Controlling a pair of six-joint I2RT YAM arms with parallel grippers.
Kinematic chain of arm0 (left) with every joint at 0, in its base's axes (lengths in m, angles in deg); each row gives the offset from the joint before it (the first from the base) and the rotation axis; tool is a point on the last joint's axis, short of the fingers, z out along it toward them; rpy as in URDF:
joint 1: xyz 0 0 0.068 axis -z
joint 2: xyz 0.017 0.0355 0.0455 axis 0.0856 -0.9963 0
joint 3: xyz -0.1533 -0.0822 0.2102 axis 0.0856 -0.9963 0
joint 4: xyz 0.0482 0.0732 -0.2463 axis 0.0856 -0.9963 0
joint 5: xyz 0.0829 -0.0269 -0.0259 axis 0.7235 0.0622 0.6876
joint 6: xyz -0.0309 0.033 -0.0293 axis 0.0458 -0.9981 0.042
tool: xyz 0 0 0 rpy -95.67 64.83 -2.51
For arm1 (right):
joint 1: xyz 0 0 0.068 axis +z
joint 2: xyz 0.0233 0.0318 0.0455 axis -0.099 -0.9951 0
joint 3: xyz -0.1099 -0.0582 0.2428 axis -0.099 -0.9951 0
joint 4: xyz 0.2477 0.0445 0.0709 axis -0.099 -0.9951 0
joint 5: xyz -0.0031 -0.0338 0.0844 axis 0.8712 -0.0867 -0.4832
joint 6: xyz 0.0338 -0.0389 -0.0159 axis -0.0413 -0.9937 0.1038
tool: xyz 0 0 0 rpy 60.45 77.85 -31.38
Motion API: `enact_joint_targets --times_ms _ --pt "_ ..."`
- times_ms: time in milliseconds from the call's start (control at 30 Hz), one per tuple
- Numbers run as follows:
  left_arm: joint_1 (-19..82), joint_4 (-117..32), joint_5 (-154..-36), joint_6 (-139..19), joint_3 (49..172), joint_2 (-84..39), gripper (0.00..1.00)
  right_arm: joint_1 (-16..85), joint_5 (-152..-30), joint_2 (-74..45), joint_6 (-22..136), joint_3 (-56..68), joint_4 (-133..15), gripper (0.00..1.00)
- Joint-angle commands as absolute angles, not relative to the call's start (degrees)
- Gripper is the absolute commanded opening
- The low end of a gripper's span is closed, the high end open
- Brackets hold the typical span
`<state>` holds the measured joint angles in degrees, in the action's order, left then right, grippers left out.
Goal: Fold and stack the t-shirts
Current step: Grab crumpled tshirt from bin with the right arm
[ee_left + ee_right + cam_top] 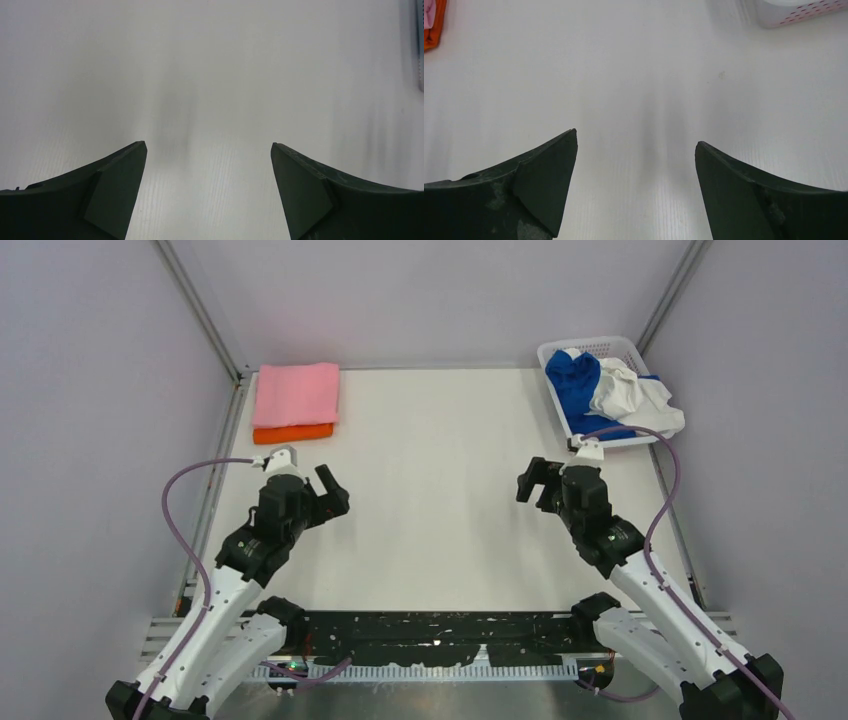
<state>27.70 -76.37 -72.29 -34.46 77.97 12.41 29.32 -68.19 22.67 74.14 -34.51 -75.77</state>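
Black left pincer (335,490): wide open, holding nothing, up over the white table (440,540), left of the middle. Black right pincer (528,482): wide open too, holding nothing, right of the middle, pointing in toward the left one. Only table under both in the wrist views.

Far left: pink shirt (296,393), folded flat, lying on top of a folded orange shirt (292,433). Two done, by the look of it. Far right: white basket (610,343), with a blue shirt (574,380) bunched up inside and a white shirt (632,395) beside it, spilling over the near right rim. No red shirt to be seen.

Next step, most likely: fetch one shirt out of the basket.
- Best done with the right pincer, the closer of the two.
- Go for the white shirt, already hanging out.
- Pinch one thick bunch of cloth, not the basket wall.
- Lift straight up and slowly, so as not to drag the blue shirt along or tip the basket.
- Lay it down in the middle of the table, between both pincers.
- Pull it flat with both before folding.
- Keep the edges lined up, to match the pink pile.

No brand, label or writing to read anywhere. No print on the white shirt to be made out from here.
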Motion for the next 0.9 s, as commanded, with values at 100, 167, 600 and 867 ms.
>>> enact_joint_targets --times_ms 100,167,600,867 --pt "27.4 -75.4 -71.5 -34.4 79.9 12.5 1.0 29.2 -56.2 19.5 73.1 -28.2 -71.5 0.95" --pt "27.4 -75.1 -71.3 -34.7 80.2 12.2 1.0 27.0 -52.6 16.9 72.6 -25.0 -72.1 0.96" --pt "27.4 -73.6 -72.1 -37.1 81.8 9.5 1.0 -8.2 -73.3 -18.0 74.0 7.8 -77.5 0.97" --pt "27.4 -73.9 -71.9 -37.6 83.4 5.9 1.0 -12.5 -80.8 -40.6 73.7 27.3 -76.5 0.85"
